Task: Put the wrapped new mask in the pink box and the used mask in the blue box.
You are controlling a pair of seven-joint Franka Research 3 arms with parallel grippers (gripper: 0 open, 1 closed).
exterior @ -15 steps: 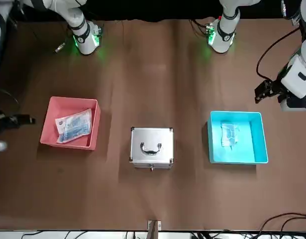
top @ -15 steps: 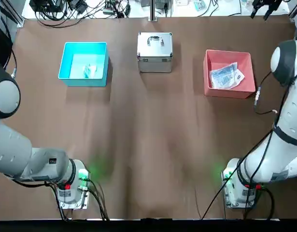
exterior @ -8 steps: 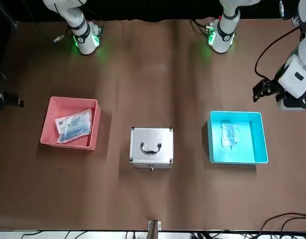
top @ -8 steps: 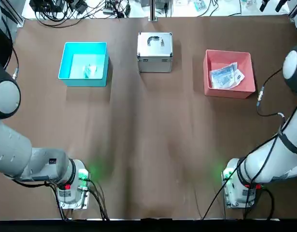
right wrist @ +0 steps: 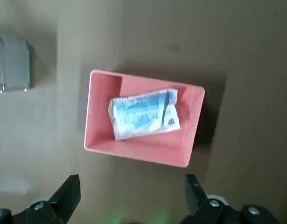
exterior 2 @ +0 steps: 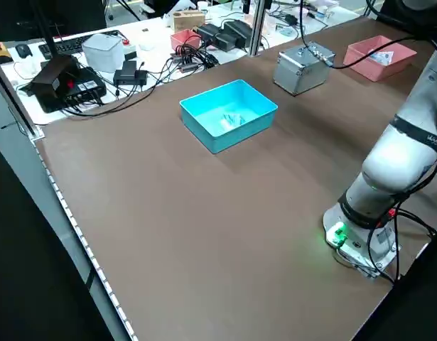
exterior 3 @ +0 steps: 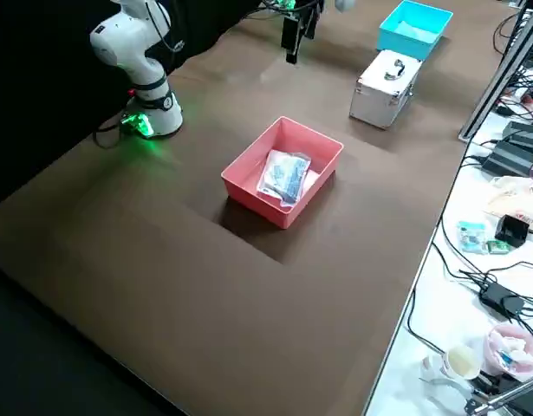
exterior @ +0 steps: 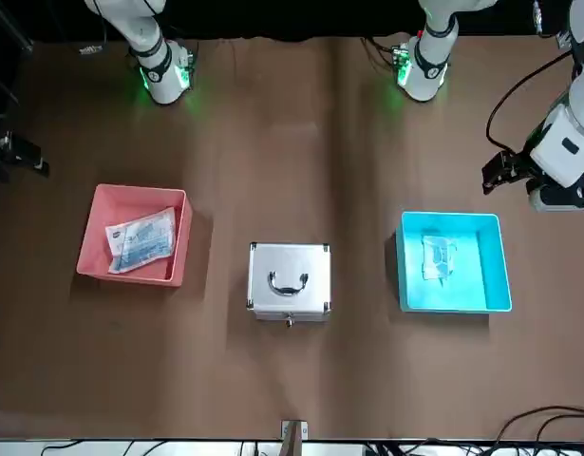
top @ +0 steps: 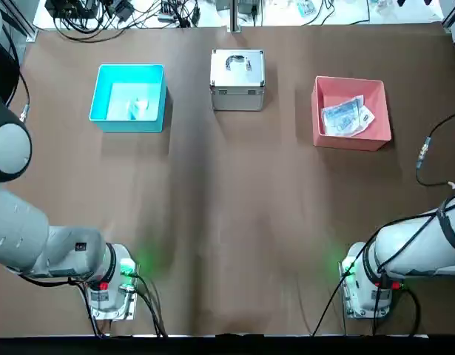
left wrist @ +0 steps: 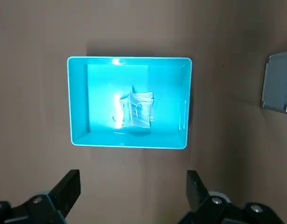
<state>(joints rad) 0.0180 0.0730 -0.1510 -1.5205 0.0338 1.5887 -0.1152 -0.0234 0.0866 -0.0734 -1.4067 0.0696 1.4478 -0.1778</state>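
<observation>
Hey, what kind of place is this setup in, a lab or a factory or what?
Most likely a robotics lab bench. Two arms are bolted to a brown table, with cables, power bricks and electronics piled along its edge. The pink box, blue box and silver metal case look like staged props.

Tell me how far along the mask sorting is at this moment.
Both placements look done: the wrapped new mask lies in the pink box, and the used mask lies in the blue box. Nothing is in hand; the left end effector and right end effector are open and empty, raised over their boxes. Nothing appears left.
</observation>
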